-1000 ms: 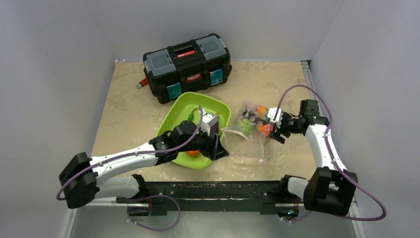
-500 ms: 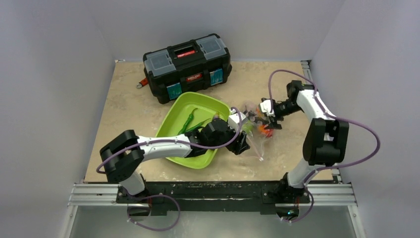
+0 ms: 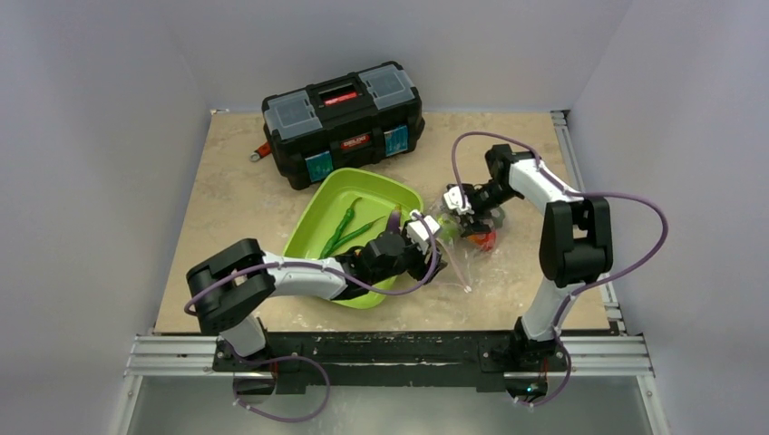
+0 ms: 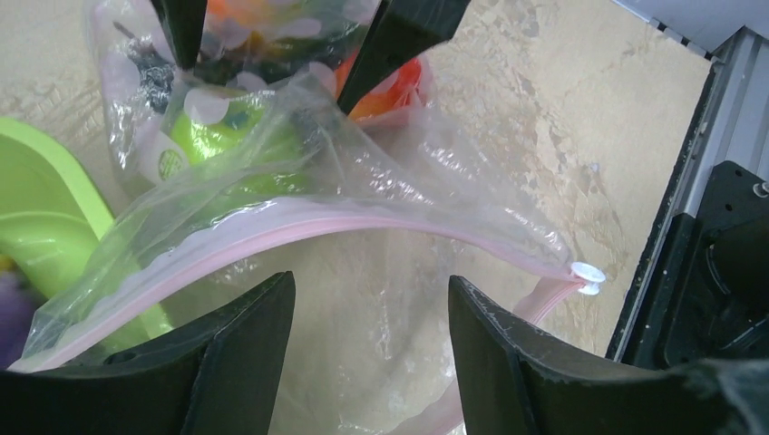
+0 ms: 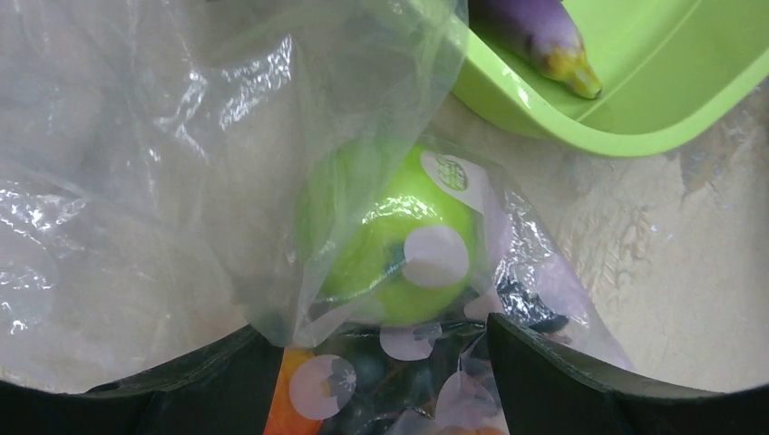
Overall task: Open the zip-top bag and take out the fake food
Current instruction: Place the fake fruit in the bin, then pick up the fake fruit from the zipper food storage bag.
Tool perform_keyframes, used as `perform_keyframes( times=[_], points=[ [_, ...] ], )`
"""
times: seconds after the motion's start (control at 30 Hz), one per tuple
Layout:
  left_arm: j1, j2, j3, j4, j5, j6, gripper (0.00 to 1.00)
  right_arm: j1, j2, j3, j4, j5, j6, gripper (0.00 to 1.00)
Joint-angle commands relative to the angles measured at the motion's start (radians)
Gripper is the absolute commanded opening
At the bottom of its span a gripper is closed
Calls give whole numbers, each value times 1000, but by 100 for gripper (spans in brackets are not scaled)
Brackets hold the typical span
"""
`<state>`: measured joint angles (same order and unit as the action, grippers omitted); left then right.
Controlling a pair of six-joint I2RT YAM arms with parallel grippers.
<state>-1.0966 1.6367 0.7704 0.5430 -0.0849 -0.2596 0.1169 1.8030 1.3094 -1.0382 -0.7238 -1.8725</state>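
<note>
"What colour's the bag (image 4: 299, 172)?"
"Clear, with a pink zip strip (image 4: 272, 231), a white slider (image 4: 588, 276) and white dots (image 5: 435, 256), some flower-printed."
"Inside?"
"A bright green apple (image 5: 372, 263) with a white sticker, and an orange-red fruit (image 4: 399, 86)."
"The tray (image 5: 635, 127)?"
"Lime green. It holds green chili peppers (image 3: 347, 222) and a purple eggplant (image 5: 535, 32) with a yellowish tip."
"The toolbox (image 3: 343, 122)?"
"Black, with a red label and teal panels. The table (image 3: 236, 181) is marbled beige."
</note>
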Motion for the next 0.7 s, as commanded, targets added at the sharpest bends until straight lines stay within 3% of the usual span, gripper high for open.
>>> perform_keyframes(
  times=[0.0,0.13,0.33,0.53,0.67],
  points=[
    [-13,25,-22,188,27,99,62,32,12,-8,61,55,48,78],
    [-15,53,-46,253,26,139,61,33,14,-54,72,97,76,66],
    [-17,70,-57,283,24,160,62,5,-34,-144,52,141,96,38],
    [-23,102,-63,332,66,218,62,-38,-139,-253,12,132,139,31],
    [-34,140,-84,440,93,271,62,-38,-199,-296,-27,71,182,34]
  ],
)
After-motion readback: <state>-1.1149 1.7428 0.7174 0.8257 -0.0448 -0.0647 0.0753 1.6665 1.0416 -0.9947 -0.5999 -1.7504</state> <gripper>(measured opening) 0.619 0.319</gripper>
